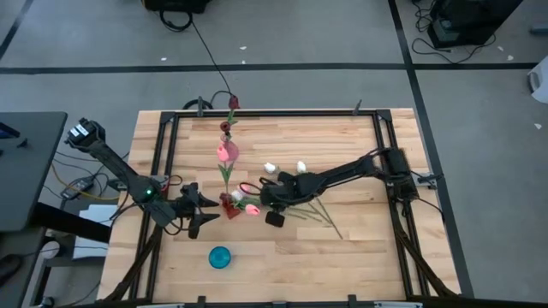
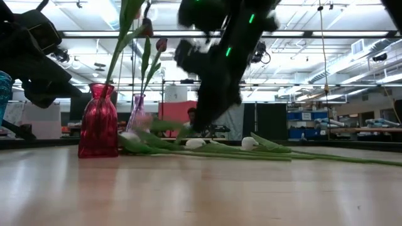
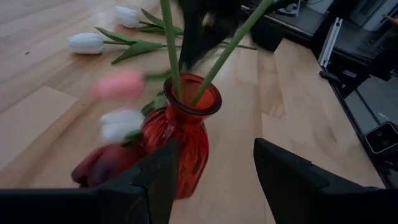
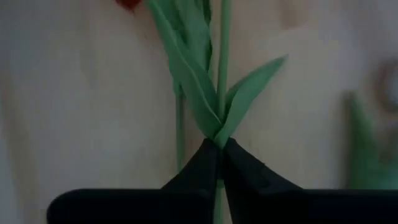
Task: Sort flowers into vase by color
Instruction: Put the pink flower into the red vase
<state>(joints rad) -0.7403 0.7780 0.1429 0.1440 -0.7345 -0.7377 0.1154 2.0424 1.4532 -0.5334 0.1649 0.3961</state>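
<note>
A red glass vase [image 3: 180, 134] [image 2: 98, 122] stands near the table's middle with two green stems in it. A second, paler vase [image 2: 138, 113] behind it holds maroon tulips [image 2: 146, 28]. Pink [image 3: 118, 84], white [image 3: 121, 124] and maroon [image 3: 102, 165] heads lie beside the red vase. Two white tulips [image 1: 270, 167] lie farther off. My left gripper [image 1: 204, 210] is open, level, just left of the red vase, touching nothing. My right gripper [image 1: 267, 198] is right of the vase, shut on a tulip stem [image 4: 217, 134]. My right gripper pinches a green tulip stem between its two fingertips, where two long leaves fork off [image 4: 217, 134]. The fingers come from above, pointing down at the table. The stem runs on past the fingertips toward a red patch [image 4: 127, 3]. Which head it bears, I cannot tell.
A small teal round object [image 1: 220, 257] sits near the table's near edge, left of middle. Loose green stems [image 1: 325, 218] trail from the right gripper toward the near right. A black metal frame [image 1: 381, 145] borders the wooden top. Bare wood lies toward the near right.
</note>
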